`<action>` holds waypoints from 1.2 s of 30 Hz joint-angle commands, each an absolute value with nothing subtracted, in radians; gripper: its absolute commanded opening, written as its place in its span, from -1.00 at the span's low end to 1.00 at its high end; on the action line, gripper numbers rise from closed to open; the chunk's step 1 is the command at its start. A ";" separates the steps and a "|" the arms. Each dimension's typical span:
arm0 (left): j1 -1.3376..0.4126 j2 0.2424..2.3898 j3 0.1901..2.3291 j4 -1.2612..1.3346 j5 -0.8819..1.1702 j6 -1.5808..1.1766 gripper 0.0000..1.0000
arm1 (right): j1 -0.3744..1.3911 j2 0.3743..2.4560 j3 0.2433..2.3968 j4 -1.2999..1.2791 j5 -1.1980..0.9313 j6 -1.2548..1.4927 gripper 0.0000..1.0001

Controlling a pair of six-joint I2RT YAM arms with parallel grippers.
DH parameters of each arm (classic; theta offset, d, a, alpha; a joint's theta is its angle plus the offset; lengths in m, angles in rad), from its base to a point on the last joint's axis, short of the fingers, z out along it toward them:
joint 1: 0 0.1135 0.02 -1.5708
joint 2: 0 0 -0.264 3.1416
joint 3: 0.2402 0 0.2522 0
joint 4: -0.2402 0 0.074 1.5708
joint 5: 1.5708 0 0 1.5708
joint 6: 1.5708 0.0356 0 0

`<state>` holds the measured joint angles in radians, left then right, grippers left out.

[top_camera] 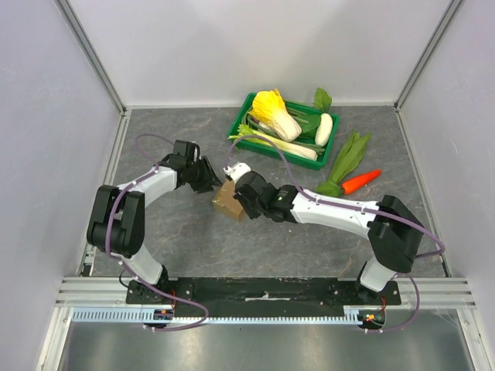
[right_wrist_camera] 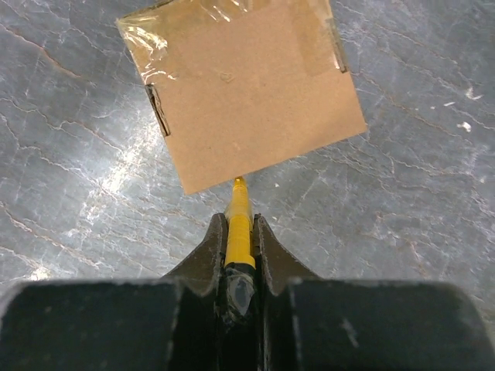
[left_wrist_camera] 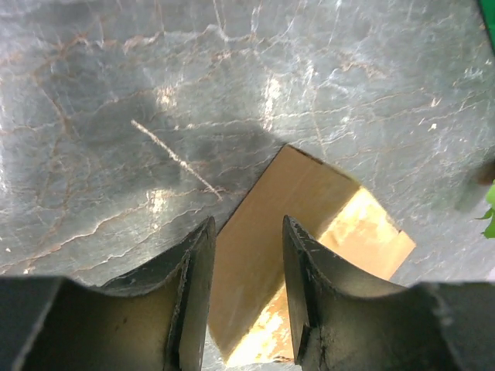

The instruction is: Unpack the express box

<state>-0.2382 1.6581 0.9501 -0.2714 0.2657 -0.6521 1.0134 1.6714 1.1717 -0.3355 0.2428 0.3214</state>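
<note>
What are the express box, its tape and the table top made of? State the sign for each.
Express box: matte brown cardboard, by its dull fibrous face and cut edges.
Tape: glossy clear film, likely plastic, wrinkled over one corner.
Table top: grey, veined like stone, with a sheen; real stone or printed laminate, the look leaves that open.

Left wrist view — the near part of the express box (left_wrist_camera: 309,209) runs behind both fingers (left_wrist_camera: 193,294) of the left gripper (left_wrist_camera: 247,224) and off the bottom edge. Contact between fingers and cardboard cannot be told. To the right of that gripper, green fragments (left_wrist_camera: 489,212) are cut by the frame edge and blurred.

Right wrist view — the box's far corner is cropped ahead of the right gripper (right_wrist_camera: 238,219). The rear of the yellow tool (right_wrist_camera: 238,201) is buried between its jaws, type indeterminate.
</note>
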 commanded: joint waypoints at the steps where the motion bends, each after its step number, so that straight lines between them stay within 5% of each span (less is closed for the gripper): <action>1: -0.242 1.605 1.015 -0.339 0.169 -0.632 -0.06 | 1.019 1.562 1.206 -0.391 0.322 0.334 -1.00; 7: -0.241 1.450 0.960 -0.508 -0.072 -0.678 -0.05 | 1.014 1.405 1.192 -0.499 0.408 0.353 -1.00; 17: -0.255 1.177 0.707 -0.488 0.144 -0.793 -0.35 | 0.884 1.707 1.442 -0.420 0.451 0.256 -1.00; 25: -0.270 1.268 0.661 -0.361 0.282 -0.770 -0.37 | 0.867 1.899 1.563 -0.428 0.387 0.281 -1.00; 36: -0.270 1.482 0.833 -0.368 0.308 -0.675 -0.37 | 0.951 1.723 1.408 -0.483 0.318 0.399 -1.00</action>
